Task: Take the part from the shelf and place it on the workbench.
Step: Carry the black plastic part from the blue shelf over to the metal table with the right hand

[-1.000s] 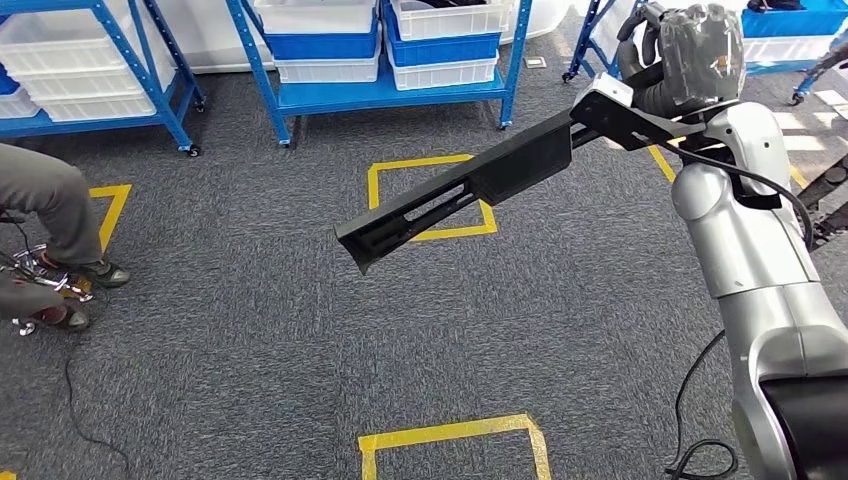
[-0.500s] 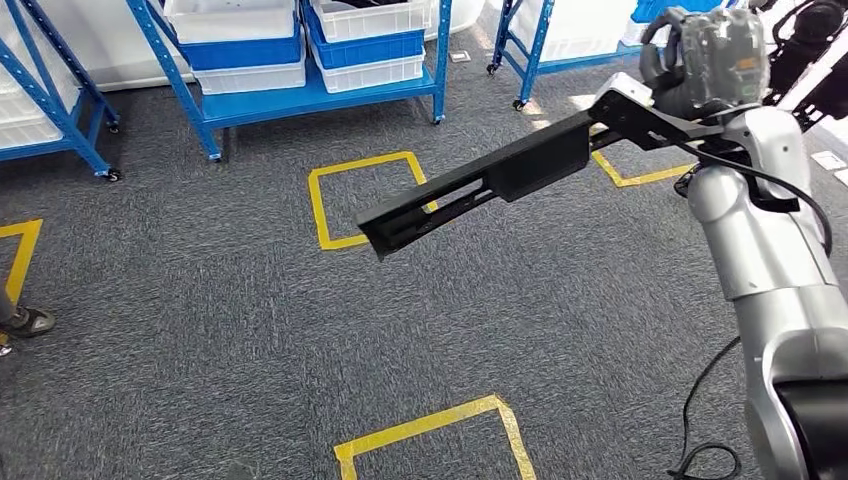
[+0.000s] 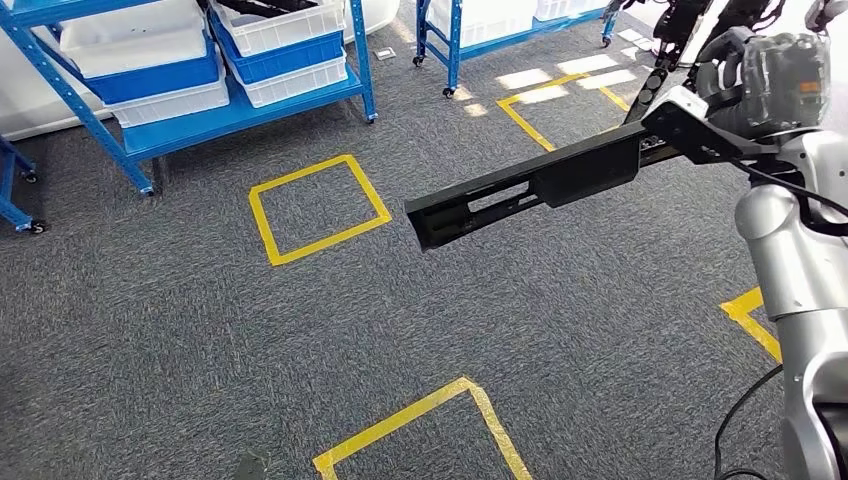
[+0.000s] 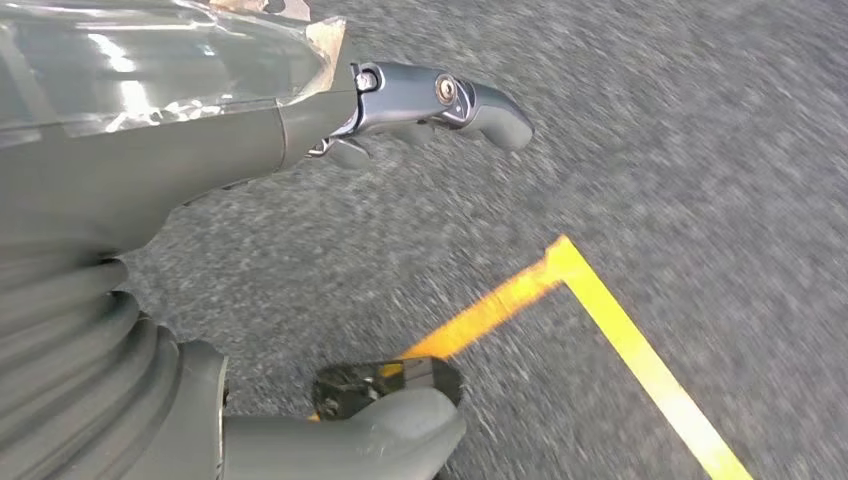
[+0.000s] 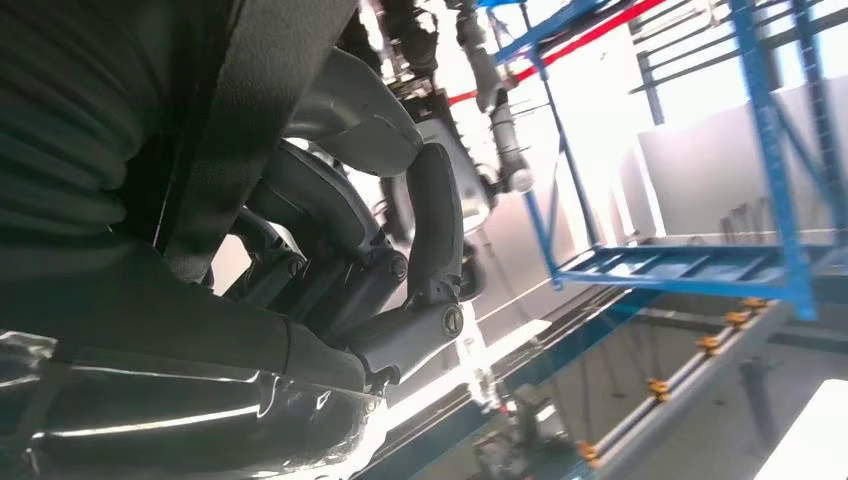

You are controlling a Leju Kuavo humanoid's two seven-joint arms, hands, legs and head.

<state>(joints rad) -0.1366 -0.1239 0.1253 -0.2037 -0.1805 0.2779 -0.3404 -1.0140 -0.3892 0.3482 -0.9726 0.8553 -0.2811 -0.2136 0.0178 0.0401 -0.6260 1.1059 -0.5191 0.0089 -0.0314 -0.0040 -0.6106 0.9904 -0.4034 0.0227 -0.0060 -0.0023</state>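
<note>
While the robot stands on the grey carpet (image 3: 200, 330), the head view puts the right hand (image 3: 765, 85) up at about two o'clock, wrapped in clear film and closed round one end of the part (image 3: 545, 185). That part is a long black slotted bar; its long axis runs from the hand at two o'clock down toward the middle of the picture, the free end hanging in the air over the floor, touching nothing. Blue shelves (image 3: 240, 95) with white bins stand at eleven o'clock, and yellow tape squares (image 3: 318, 208) mark the carpet below the bar. No bench shows, so I judge the carrying leg is under way and the placing is not yet near; whichever way the bench lies, that long free end will sweep wide and reach it ahead of the hand.

From the left wrist, the left hand (image 4: 330, 130) hangs over carpet and a yellow tape corner (image 4: 560, 265). Its thumb (image 4: 340, 440) and a darker finger (image 4: 450, 100) stand well apart with nothing between them: spread wide and empty.

From the right wrist, the dark fingers (image 5: 435, 230) curl in tight about the black bar, which passes close to the lens. Blue shelving (image 5: 700, 260) shows beyond. The grip looks firm, though the bar's far end is out of this picture.
</note>
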